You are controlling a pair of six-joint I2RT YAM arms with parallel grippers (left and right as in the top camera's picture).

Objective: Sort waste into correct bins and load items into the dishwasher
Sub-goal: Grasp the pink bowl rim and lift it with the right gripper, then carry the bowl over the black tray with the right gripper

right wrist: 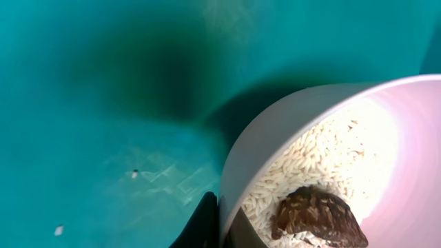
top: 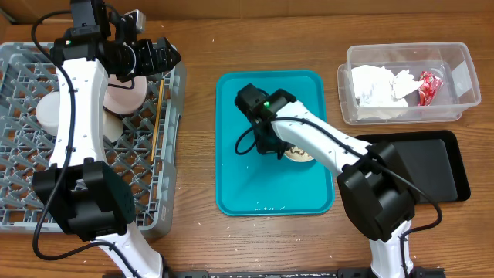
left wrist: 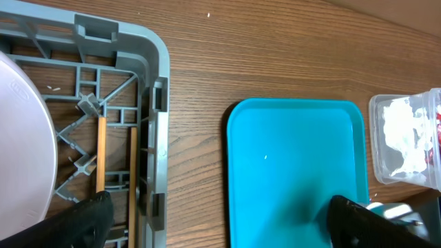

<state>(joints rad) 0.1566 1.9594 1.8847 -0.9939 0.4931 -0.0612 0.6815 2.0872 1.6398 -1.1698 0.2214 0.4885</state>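
Right gripper [right wrist: 222, 219]: jaws clamped on the rim of the small white cup [right wrist: 324, 131], rice scraps [right wrist: 303, 172] inside, cup on teal tray [top: 255, 185]. Left gripper [top: 158, 55]: jaws wide open, empty, over dish rack [top: 176, 116] edge. Chopsticks [left wrist: 101, 151] lie in rack. Napkins [top: 378, 85] and red wrapper [top: 428, 86] in clear tub [top: 463, 77].

Overhead's evenly lit and sharp, just soft shadows. My right wrist cam is dimmer: a big dark shadow on the teal tray [right wrist: 83, 172], and the bowl [right wrist: 265, 141] inside is blown out pinkish-white. On the left wrist cam my fingers [left wrist: 83, 220] are black blurs.
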